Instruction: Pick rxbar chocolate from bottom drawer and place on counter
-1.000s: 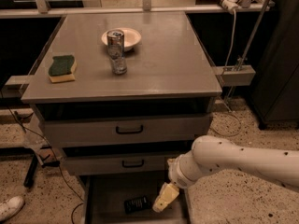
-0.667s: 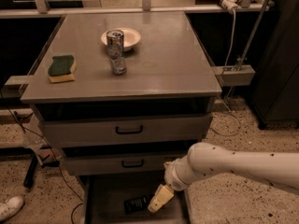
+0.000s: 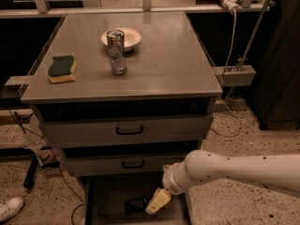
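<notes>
The rxbar chocolate [image 3: 136, 205] is a small dark bar lying flat on the floor of the open bottom drawer [image 3: 108, 196], near its middle. My gripper [image 3: 158, 201] hangs from the white arm on the right and sits just right of the bar, low inside the drawer, its pale fingertip close to the bar's right end. The counter [image 3: 159, 64] is the broad grey top above the drawers.
On the counter stand a green-and-yellow sponge [image 3: 62, 68] at the left, a white bowl [image 3: 122, 38] and a can [image 3: 115, 41] with a glass [image 3: 119, 63] in front of it. Two upper drawers with black handles [image 3: 129, 131] are shut. A shoe [image 3: 10, 208] lies on the floor at the left.
My arm and gripper have moved left and a little down inside the bottom drawer, closing in on the dark bar. The bar has not moved.
</notes>
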You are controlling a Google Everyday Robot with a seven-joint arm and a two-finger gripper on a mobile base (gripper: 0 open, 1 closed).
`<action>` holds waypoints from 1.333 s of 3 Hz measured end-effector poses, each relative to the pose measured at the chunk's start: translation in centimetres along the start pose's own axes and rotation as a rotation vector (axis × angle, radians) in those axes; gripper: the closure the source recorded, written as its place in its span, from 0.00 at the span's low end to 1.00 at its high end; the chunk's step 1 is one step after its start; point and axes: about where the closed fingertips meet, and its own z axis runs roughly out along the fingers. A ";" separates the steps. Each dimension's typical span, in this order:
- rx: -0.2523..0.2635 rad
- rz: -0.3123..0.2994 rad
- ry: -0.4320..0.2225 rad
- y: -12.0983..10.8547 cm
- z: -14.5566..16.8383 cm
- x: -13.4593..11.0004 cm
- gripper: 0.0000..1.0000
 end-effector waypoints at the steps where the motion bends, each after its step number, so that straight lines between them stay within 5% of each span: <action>1: 0.037 0.017 0.003 -1.6 6.5 3.7 0.00; 2: 0.031 0.021 0.005 -1.4 6.8 3.9 0.00; 4: -0.075 -0.020 -0.047 -0.4 10.2 4.5 0.00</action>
